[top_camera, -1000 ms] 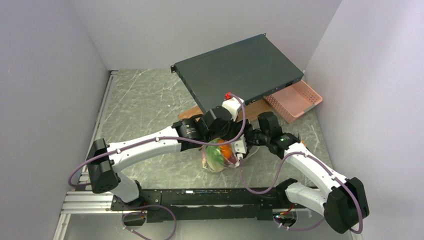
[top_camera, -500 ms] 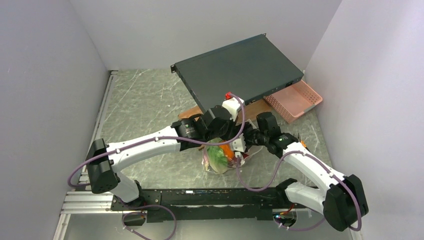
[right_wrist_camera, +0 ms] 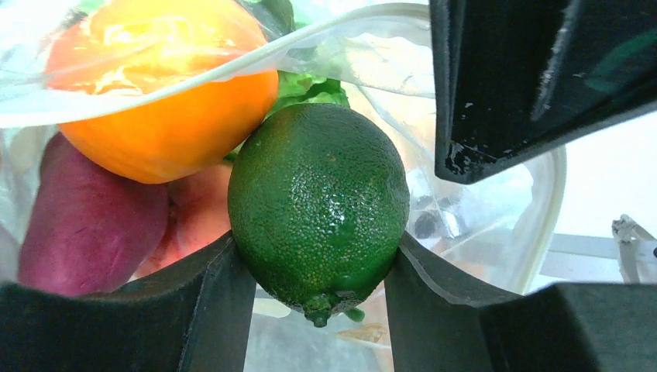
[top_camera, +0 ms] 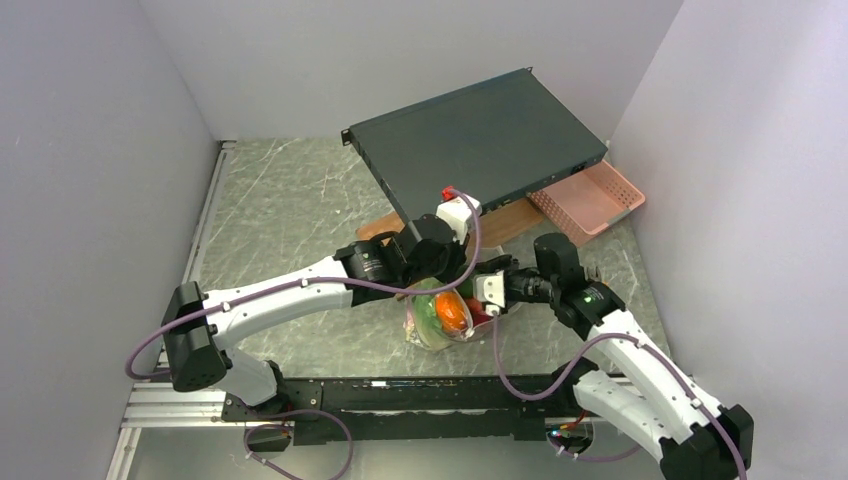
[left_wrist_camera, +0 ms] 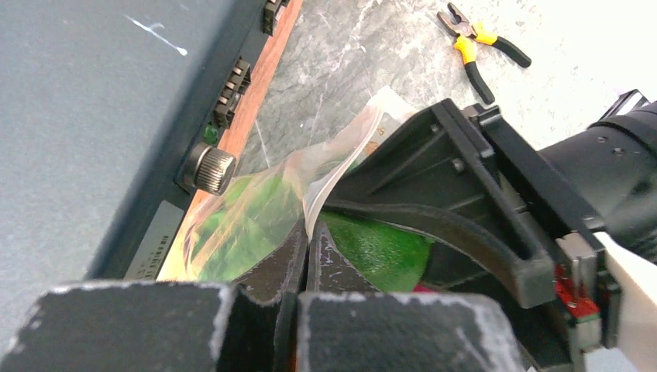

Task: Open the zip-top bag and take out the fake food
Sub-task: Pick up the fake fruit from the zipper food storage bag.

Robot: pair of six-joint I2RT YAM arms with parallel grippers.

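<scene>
The left gripper (left_wrist_camera: 307, 246) stays clenched on the bag (left_wrist_camera: 256, 203) rim. The right gripper (right_wrist_camera: 314, 260), wider a second ago, now grasps the lime (right_wrist_camera: 318, 190) at the bag mouth. The bag lies on the table (top_camera: 290, 200) between the arms. The right arm has swung outward.

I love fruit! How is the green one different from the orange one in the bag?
The lime is dark green with bumpy skin; the orange is orange and shiny. The right gripper pinches the lime between its fingers; nothing grips the orange. The lime shows bare, while the zip-top bag has clear plastic over part of the orange. Both are round toy fruits.
</scene>
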